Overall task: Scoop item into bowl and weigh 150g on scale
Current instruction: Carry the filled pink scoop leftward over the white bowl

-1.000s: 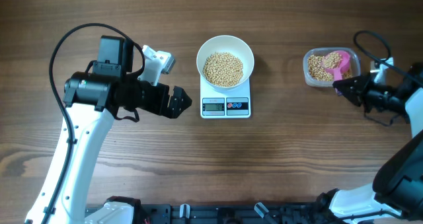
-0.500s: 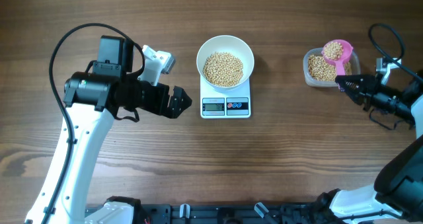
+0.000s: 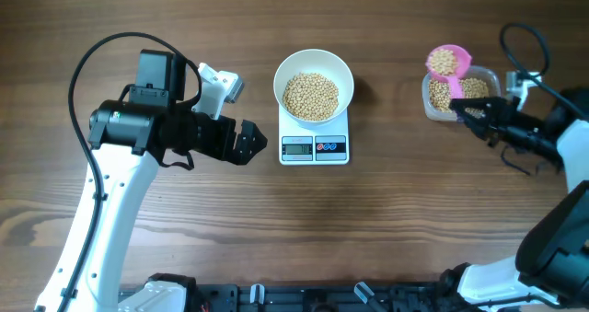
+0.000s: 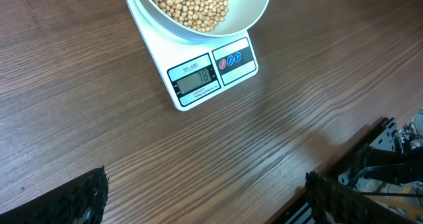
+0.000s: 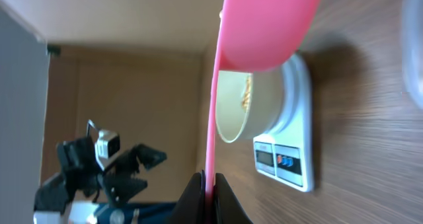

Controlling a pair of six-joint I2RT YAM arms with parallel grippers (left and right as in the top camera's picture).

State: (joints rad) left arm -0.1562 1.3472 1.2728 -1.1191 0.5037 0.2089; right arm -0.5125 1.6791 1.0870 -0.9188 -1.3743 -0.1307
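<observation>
One wooden table (image 3: 386,220) carries everything. Of the two arms, the left gripper (image 3: 256,144) sits just left of the scale, its fingers spread wide and holding nothing. The right gripper (image 3: 467,117) is clenched on the handle of the one pink scoop (image 3: 446,62). One white bowl (image 3: 314,85) stands on one white scale (image 3: 314,149) and holds a heap of tan beans (image 3: 310,96). One clear tub (image 3: 490,82) at the right holds more beans — the scoop's loaded cup hangs over its left edge. The scale's front has one grey display (image 4: 193,75) and three round buttons (image 4: 236,59), one red and two blue. Small print above the display starts "SF-4" — the rest, and the digits, are too blurred to read.
</observation>
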